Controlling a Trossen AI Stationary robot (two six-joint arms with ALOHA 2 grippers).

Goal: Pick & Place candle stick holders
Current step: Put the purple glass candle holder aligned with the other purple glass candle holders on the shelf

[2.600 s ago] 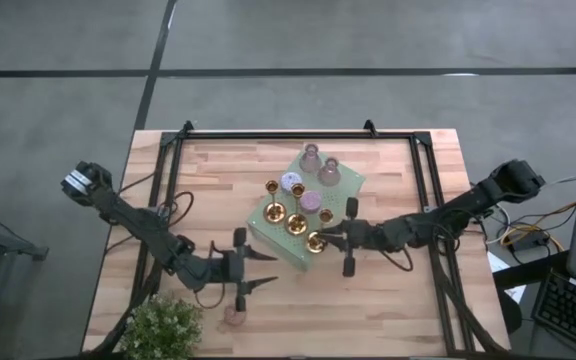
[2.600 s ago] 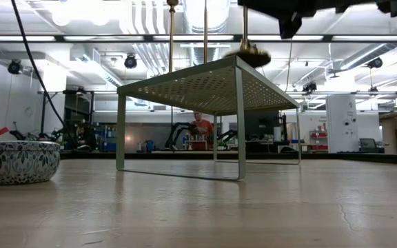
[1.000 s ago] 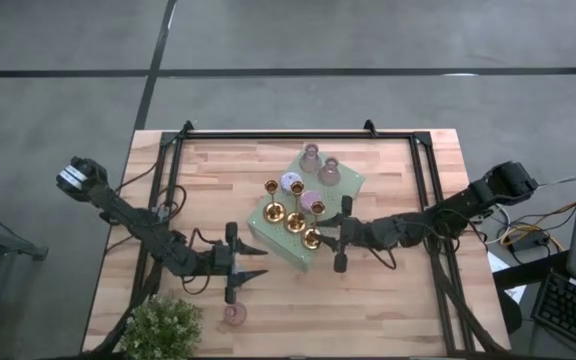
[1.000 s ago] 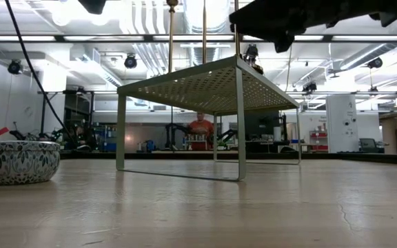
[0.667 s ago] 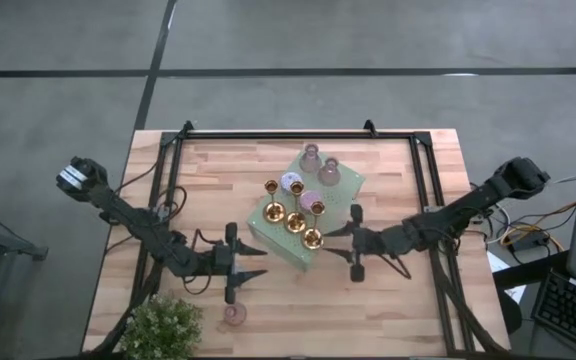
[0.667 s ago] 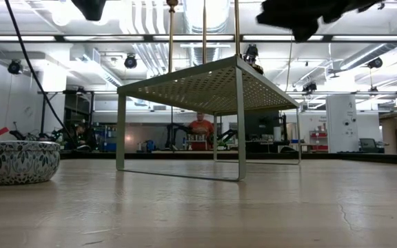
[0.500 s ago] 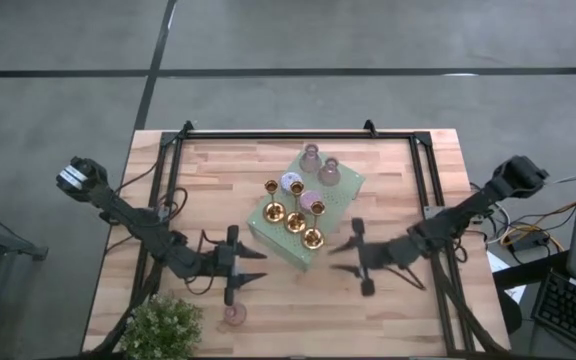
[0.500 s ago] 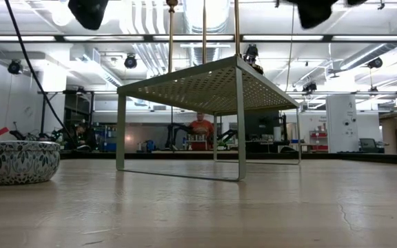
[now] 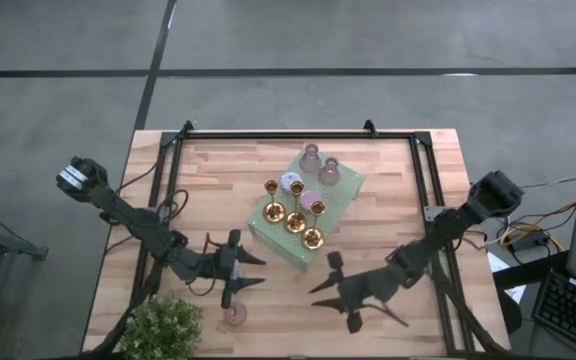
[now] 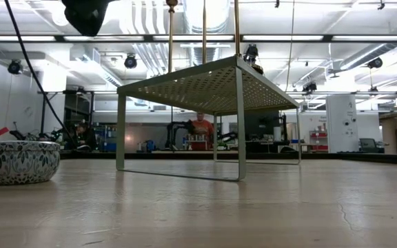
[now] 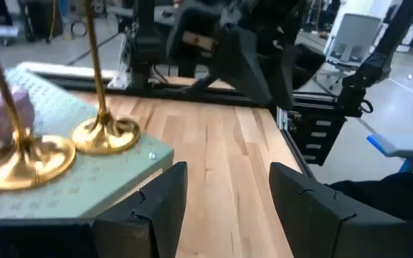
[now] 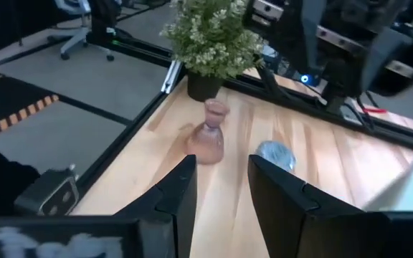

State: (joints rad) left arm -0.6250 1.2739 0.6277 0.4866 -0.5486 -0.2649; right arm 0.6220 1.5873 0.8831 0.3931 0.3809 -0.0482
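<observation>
Now clear of the gold candlesticks [image 9: 296, 216] standing on the green block [image 9: 347, 186]; right end effector [image 9: 330, 289] swung toward the pink holder [image 9: 234, 316] on the counter [image 9: 388, 205], fingers apart, likely next pick; left end effector [image 9: 244, 271] hovering nearby, open, empty.

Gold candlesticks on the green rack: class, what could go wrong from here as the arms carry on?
1. The gold candlesticks stand tall and close together on the green rack; brushing one could topple its neighbours.
2. The pink holder stands near the table edge, by the plant; the open right pincer could nudge it off.
</observation>
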